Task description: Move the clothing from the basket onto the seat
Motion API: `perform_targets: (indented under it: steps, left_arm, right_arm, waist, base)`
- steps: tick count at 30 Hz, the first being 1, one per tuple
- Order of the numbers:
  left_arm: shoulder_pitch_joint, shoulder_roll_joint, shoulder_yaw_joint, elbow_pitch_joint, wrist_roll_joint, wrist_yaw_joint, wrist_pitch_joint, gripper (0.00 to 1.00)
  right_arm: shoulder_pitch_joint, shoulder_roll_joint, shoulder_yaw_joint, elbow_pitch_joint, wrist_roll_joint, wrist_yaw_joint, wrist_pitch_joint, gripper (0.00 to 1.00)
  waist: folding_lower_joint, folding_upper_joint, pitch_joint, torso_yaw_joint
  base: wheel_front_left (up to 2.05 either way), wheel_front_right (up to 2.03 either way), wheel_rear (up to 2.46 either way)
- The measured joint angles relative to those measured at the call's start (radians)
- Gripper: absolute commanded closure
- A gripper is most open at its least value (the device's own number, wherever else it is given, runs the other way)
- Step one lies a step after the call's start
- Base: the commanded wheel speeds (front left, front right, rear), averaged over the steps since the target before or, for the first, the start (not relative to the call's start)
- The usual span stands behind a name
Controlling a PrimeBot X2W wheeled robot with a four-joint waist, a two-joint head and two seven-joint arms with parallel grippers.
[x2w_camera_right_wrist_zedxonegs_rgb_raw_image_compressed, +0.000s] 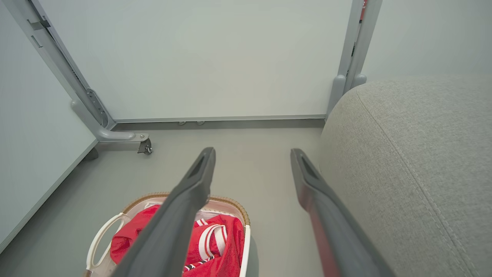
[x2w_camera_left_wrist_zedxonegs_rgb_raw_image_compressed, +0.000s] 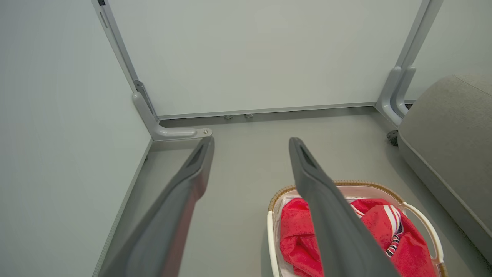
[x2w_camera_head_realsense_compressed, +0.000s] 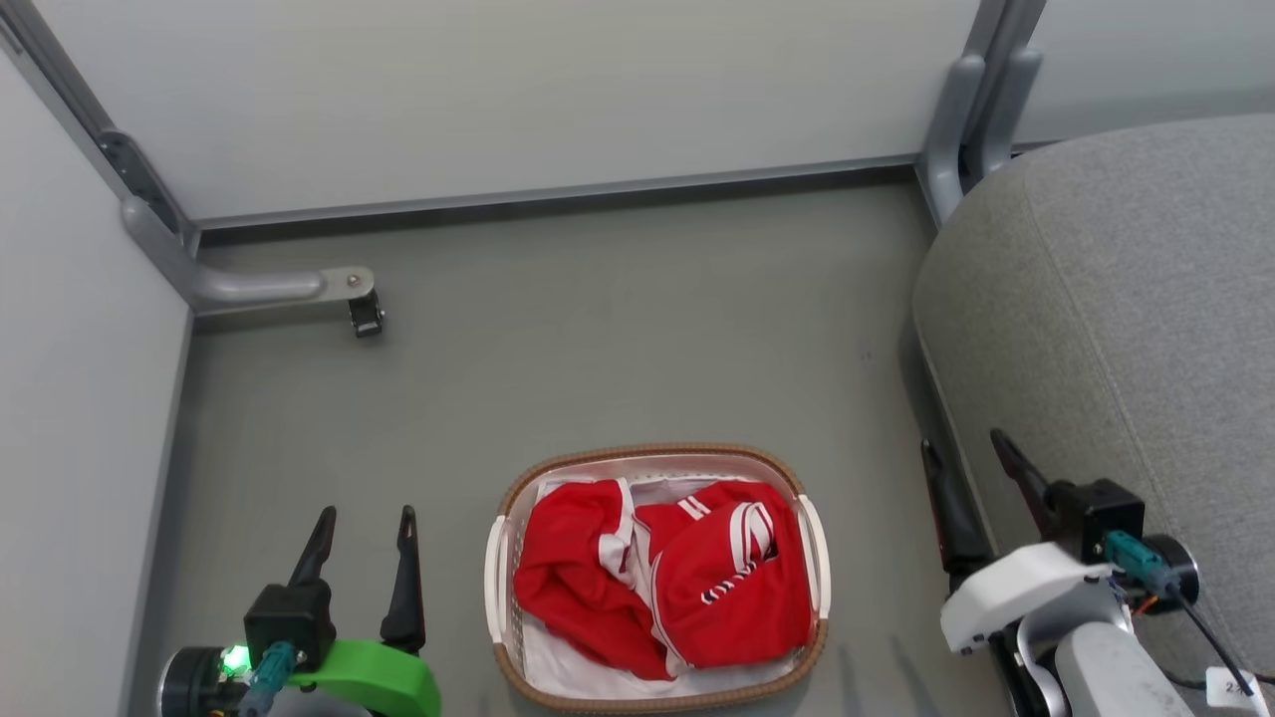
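Observation:
Red clothing (x2w_camera_head_realsense_compressed: 662,583) with white stripes lies bunched inside the oval white basket (x2w_camera_head_realsense_compressed: 647,453) with a brown rim, on the floor at the bottom centre of the head view. The grey seat (x2w_camera_head_realsense_compressed: 1126,329) rises at the right. My left gripper (x2w_camera_head_realsense_compressed: 366,516) stands open to the left of the basket, empty. My right gripper (x2w_camera_head_realsense_compressed: 968,446) is open too, between the basket and the seat's edge. The left wrist view has the clothing (x2w_camera_left_wrist_zedxonegs_rgb_raw_image_compressed: 298,234) and basket (x2w_camera_left_wrist_zedxonegs_rgb_raw_image_compressed: 271,238) at lower right, partly behind a finger. The right wrist view has the clothing (x2w_camera_right_wrist_zedxonegs_rgb_raw_image_compressed: 226,246) at lower left and the seat (x2w_camera_right_wrist_zedxonegs_rgb_raw_image_compressed: 415,161) at right.
Pale partition panels stand behind and to the left. A grey metal foot with a caster (x2w_camera_head_realsense_compressed: 365,315) juts onto the floor at the back left, and a grey post (x2w_camera_head_realsense_compressed: 956,129) stands by the seat's far corner. Grey floor (x2w_camera_head_realsense_compressed: 618,329) stretches beyond the basket.

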Motion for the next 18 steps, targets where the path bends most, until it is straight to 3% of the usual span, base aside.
perform_targets:
  steps: [9, 18]
  left_arm:
    - [-0.146, -0.016, -0.065, 0.095, 0.026, -0.034, -0.015, 0.0]
    - [-0.34, -0.02, -0.172, 0.255, -0.029, -0.054, -0.016, 0.0]
  right_arm:
    - [-0.121, 0.001, 0.022, -0.087, -0.037, 0.0, -0.016, 0.0]
    - [-0.232, 0.007, 0.038, -0.188, -0.024, 0.0, -0.017, 0.0]
  waist:
    - [0.0, 0.0, 0.136, -0.025]
    - [0.0001, 0.0, 0.312, -0.074]
  base:
    - [0.0, 0.0, 0.0]
    - [0.0, 0.0, 0.0]
